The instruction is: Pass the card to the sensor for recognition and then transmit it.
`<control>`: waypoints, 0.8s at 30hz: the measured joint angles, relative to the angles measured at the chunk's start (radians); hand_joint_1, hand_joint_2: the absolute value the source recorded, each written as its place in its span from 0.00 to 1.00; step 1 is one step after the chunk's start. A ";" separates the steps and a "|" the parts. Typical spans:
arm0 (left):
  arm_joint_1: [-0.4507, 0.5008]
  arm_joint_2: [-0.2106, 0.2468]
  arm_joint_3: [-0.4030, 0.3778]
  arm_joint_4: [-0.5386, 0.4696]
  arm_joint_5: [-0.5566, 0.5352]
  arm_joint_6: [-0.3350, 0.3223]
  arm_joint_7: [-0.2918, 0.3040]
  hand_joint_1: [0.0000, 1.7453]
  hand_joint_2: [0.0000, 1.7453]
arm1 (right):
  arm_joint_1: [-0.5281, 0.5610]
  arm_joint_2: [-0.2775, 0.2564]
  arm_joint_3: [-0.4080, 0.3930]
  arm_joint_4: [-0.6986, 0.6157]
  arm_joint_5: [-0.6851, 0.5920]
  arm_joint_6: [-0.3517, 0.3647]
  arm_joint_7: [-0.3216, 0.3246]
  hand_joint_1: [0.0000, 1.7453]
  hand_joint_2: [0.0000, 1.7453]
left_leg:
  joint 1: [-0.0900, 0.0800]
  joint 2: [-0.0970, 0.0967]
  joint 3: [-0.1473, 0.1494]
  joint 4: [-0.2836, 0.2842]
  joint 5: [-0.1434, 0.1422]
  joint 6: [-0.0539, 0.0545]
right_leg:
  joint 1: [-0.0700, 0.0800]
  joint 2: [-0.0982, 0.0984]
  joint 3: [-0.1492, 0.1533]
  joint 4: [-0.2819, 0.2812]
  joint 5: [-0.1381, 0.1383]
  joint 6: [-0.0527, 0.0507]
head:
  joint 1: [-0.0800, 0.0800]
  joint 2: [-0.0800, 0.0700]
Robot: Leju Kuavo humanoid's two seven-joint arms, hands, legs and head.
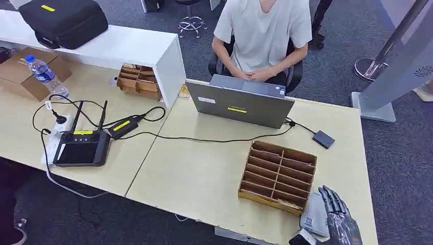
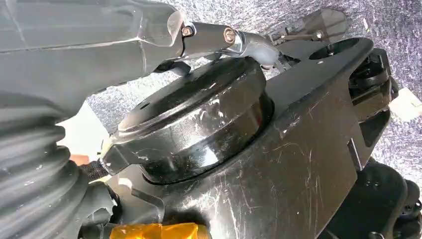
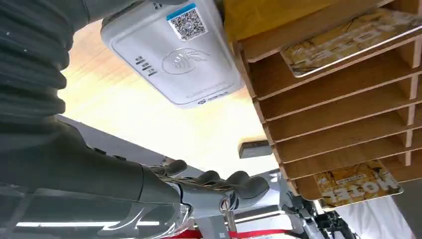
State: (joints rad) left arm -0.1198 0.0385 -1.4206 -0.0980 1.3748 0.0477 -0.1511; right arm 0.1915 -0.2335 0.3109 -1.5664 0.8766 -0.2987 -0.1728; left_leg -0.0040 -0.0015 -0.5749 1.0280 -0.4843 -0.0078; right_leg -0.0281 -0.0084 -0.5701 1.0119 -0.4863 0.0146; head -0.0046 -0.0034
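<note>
A white card sensor (image 1: 313, 218) lies at the table's near right corner, in front of a wooden slotted rack (image 1: 278, 176). My right hand (image 1: 338, 217) hovers just right of the sensor, fingers stretched toward the rack and holding nothing. In the right wrist view the sensor (image 3: 181, 55) shows its QR label, and the rack (image 3: 338, 99) holds two golden hotel cards, one (image 3: 348, 40) in an outer slot and another (image 3: 356, 184) at the opposite end. The right hand's fingers (image 3: 219, 180) are slightly bent and empty. My left hand (image 2: 209, 37) hangs low, fingers straight, empty.
A grey laptop (image 1: 240, 104) stands behind the rack with a person (image 1: 263, 35) seated at it. A cable runs to a small black box (image 1: 323, 139). A black controller (image 1: 81, 147), a second wooden rack (image 1: 139, 81), a water bottle (image 1: 45, 74) and cardboard box sit left.
</note>
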 joint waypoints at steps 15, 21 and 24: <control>0.000 -0.001 0.000 0.000 -0.002 0.000 0.000 0.00 1.00 | -0.029 0.021 0.087 0.038 -0.026 0.002 -0.006 0.00 1.00 | 0.000 0.000 0.000 0.000 0.000 0.000 | 0.000 0.000 0.000 0.000 0.000 0.000 | 0.000 0.000; 0.000 -0.002 0.000 0.000 -0.002 0.000 0.000 0.00 1.00 | -0.044 0.029 0.114 0.056 -0.034 0.002 -0.005 0.00 1.00 | 0.000 0.000 0.000 0.000 0.000 0.000 | 0.000 0.000 0.000 0.000 0.000 0.000 | 0.000 0.000; 0.000 -0.002 0.000 0.000 -0.002 0.000 0.000 0.00 1.00 | -0.050 0.031 0.121 0.063 -0.038 0.002 -0.005 0.00 1.00 | 0.000 0.000 0.000 0.000 0.000 0.000 | 0.000 0.000 0.000 0.000 0.000 0.000 | 0.000 0.000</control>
State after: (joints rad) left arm -0.1202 0.0370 -1.4206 -0.0980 1.3729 0.0473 -0.1511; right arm 0.1418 -0.2029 0.4322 -1.5030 0.8389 -0.2968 -0.1781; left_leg -0.0040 -0.0016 -0.5750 1.0280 -0.4843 -0.0078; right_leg -0.0282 -0.0084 -0.5700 1.0119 -0.4863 0.0146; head -0.0046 -0.0034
